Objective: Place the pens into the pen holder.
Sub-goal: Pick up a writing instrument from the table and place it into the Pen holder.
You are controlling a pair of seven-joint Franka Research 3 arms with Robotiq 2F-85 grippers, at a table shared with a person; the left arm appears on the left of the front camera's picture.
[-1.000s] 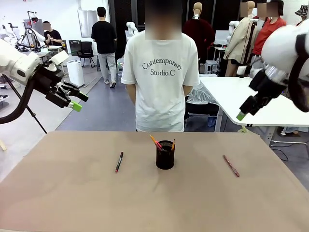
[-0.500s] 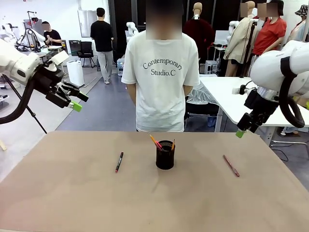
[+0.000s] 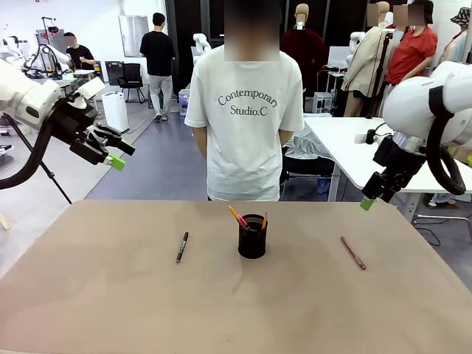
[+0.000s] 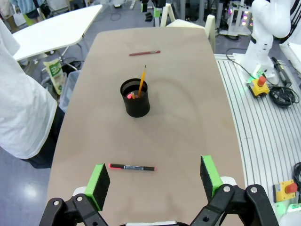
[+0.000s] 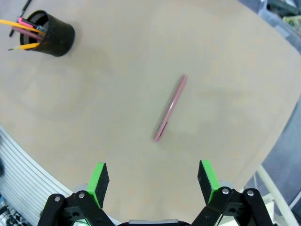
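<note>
At mid-surface (image 3: pixel 110 310): small black wire-mesh pen holder (image 3: pixel 252 237); stands upright, already carries an orange-yellow pencil-like pen (image 3: pixel 264 220) and at least one more stick, pink at the top.
Left of the holder: thin dark pen with a red end (image 3: pixel 181 247); lies flat, well apart from the cup.
Right of the holder: thin pinkish-red pen (image 3: pixel 352 252); lies flat, well apart from the cup, nearer the right edge.
Left pincer (image 3: pixel 122 155): spread wide, holds nothing; hangs high beyond the far left corner.
Right pincer (image 3: pixel 369 200): spread wide, holds nothing; hangs above the far right corner, near the pinkish-red pen.
Step in hand, as judged: right-arm approach to the pinkish-red pen; two pens left on the surface.
Doing it well: keep the pads to either side of the shaft, as roughly lined up in the right wrist view; descend straight onto mid-shaft; close evenly, since probably prone to rolling under a one-sided nudge.
Edges: right rim near that pen; avoid sideways pushes.
Open room: bare surface around both pens; holder mouth partly taken, so aim beside the leaning sticks; person (image 3: pixel 247 125) just beyond the far edge.
</note>
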